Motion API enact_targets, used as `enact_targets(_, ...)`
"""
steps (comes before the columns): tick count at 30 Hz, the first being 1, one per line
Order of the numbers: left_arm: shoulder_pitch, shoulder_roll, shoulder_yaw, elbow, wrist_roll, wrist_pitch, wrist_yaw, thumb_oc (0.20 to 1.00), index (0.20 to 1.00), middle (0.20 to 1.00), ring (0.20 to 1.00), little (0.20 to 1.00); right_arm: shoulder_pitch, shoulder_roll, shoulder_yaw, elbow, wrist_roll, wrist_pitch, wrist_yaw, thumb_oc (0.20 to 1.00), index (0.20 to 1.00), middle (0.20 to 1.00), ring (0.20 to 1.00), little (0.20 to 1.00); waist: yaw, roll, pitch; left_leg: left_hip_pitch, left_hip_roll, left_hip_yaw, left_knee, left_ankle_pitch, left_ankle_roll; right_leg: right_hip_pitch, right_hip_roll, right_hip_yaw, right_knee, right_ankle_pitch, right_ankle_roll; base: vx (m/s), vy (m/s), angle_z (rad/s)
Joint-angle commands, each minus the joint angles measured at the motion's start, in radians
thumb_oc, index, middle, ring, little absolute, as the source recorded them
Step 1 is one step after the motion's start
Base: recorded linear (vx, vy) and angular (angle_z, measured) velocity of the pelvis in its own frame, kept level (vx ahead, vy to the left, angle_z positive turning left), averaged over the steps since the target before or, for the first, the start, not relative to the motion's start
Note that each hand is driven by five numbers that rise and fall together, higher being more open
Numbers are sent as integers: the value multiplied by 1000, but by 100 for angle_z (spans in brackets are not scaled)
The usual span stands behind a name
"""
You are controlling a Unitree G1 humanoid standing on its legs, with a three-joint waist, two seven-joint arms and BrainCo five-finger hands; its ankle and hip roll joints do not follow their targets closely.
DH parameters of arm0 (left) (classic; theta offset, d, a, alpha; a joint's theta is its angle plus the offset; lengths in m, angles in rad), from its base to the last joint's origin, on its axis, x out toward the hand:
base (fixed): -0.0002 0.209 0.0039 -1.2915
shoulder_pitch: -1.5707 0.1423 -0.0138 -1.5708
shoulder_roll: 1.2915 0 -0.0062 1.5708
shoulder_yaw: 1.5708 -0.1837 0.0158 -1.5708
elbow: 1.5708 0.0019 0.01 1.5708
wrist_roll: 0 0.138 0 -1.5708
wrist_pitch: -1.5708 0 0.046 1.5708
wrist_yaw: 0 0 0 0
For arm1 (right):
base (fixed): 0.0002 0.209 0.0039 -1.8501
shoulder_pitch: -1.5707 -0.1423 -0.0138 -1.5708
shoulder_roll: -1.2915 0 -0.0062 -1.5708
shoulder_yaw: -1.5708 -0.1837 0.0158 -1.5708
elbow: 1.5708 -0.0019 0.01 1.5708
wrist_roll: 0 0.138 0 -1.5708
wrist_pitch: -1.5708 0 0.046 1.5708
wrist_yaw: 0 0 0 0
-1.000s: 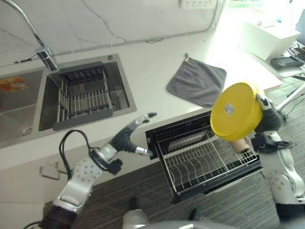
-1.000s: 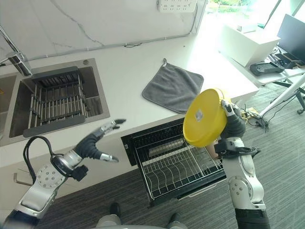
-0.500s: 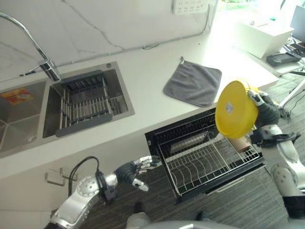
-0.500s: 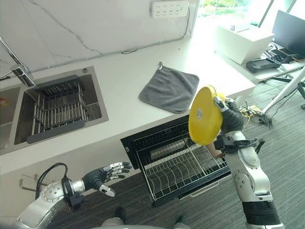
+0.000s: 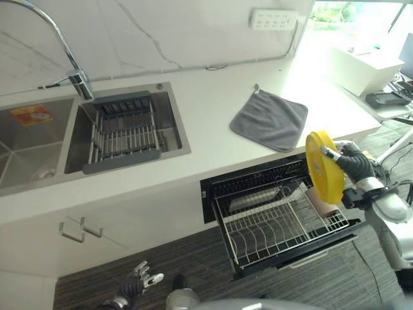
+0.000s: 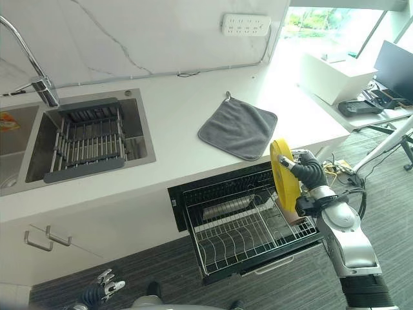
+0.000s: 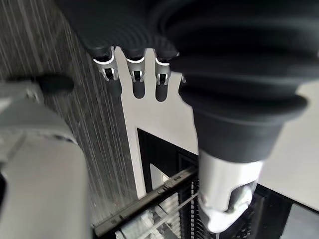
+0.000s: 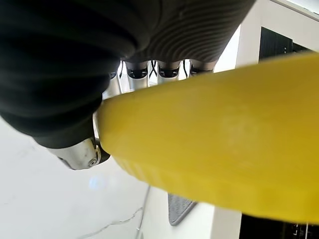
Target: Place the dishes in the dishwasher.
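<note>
A round yellow plate [image 5: 324,166] stands nearly on edge, upright and turned almost edge-on, pinched at its upper rim by the right hand [image 5: 349,161]; it hangs above the 3 o'clock end of the dishwasher rack [image 5: 271,219], a wire basket pulled out from under the counter, its tines bare.

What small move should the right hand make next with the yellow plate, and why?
Probably lower it straight down into a slot. The right hand grips the yellow plate by its rim, already turned on edge above the right end of the pulled-out dishwasher rack, whose wire slots look free. The left hand hangs low by the floor, out of the way.
</note>
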Motion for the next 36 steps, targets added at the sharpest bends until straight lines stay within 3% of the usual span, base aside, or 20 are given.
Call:
enact_targets(1,-73,28,8,-17,42,-58,12,1000,1000,1000,1000,1000,-87,-65,-66,-11,-83,-96,-22,200,200,200,200,200,26,25,8,63,42,-44,0,-78,-25,24,-48,31,1,-11,56,0,0,0)
enact_targets(5,-81,26,5,-32,21,-56,14,1000,1000,1000,1000,1000,-96,-79,-49,40,-186,-129,-53,200,200,200,200,200,35,27,9,64,40,-48,0,-79,-25,30,-48,23,1,-12,56,0,0,0)
enact_targets(9,-85,24,1,-28,5,-45,43,1000,1000,1000,1000,1000,-102,-87,-38,72,-210,-118,-52,200,200,200,200,200,42,28,11,66,36,-55,0,-79,-24,36,-45,21,1,-14,54,1,-9,2)
enact_targets(14,-87,-8,71,39,-45,-31,82,1000,1000,1000,1000,1000,-92,-83,-22,93,-262,-127,-48,200,200,200,200,200,51,25,11,81,28,-61,0,-87,-17,57,-40,8,11,-29,48,22,4,7)
enact_targets(19,-106,-25,120,93,-57,-8,82,1000,1000,1000,1000,1000,-60,-85,-30,90,-309,-154,-49,200,200,200,200,200,58,23,40,92,5,-98,4,-83,13,8,-66,31,182,-85,46,-15,7,10)
enact_targets(25,-158,7,131,85,-103,35,140,1000,1000,1000,1000,1000,-89,-81,1,142,-364,-214,-76,200,200,200,200,200,72,24,107,1,11,-153,162,-124,23,-75,-113,47,357,-93,42,-108,-47,17)
enact_targets(36,-157,-6,134,83,-145,43,167,1000,1000,1000,1000,1000,-118,-79,43,167,-347,-197,-69,200,200,200,200,200,81,32,170,-78,28,-161,297,-156,27,-125,-139,55,431,-146,24,-50,6,0)
